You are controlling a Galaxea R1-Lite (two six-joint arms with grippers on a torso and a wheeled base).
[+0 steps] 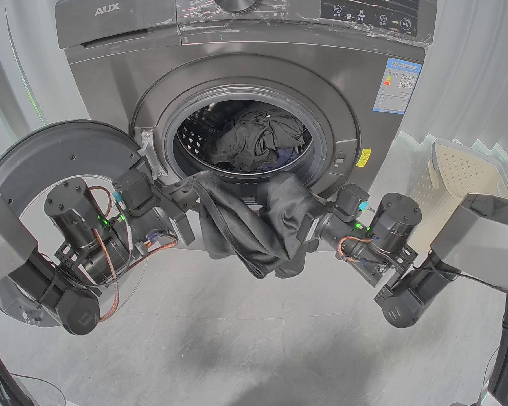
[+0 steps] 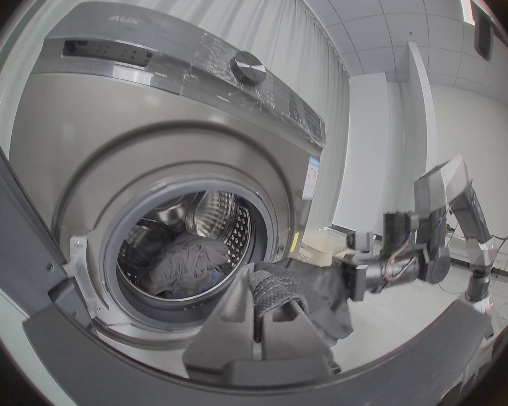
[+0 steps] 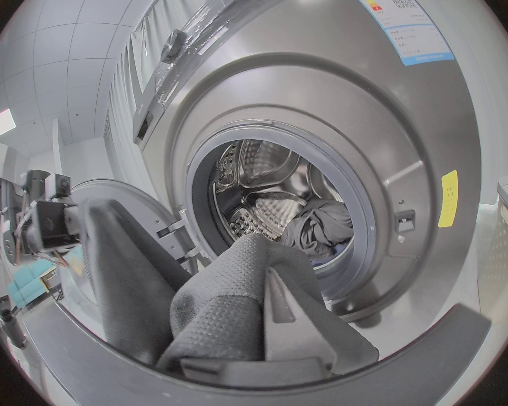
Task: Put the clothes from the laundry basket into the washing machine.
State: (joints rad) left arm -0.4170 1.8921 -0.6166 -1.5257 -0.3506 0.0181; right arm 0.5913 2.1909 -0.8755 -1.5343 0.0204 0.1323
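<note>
A dark garment hangs just in front of the washing machine, sagging below its open mouth. The left gripper pinches one end in its fingers and the right gripper pinches the other. More dark clothes lie heaped inside the machine. Its round door stands open on the robot's left, and the cream laundry basket sits to the machine's right. Pale grey floor spreads before the machine, and white curtains hang behind it.

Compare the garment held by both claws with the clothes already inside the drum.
The held garment hangs stretched between the left claw and right claw, outside the washing machine; the drum clothes lie crumpled inside, ungripped. Both are dark fabric.
</note>
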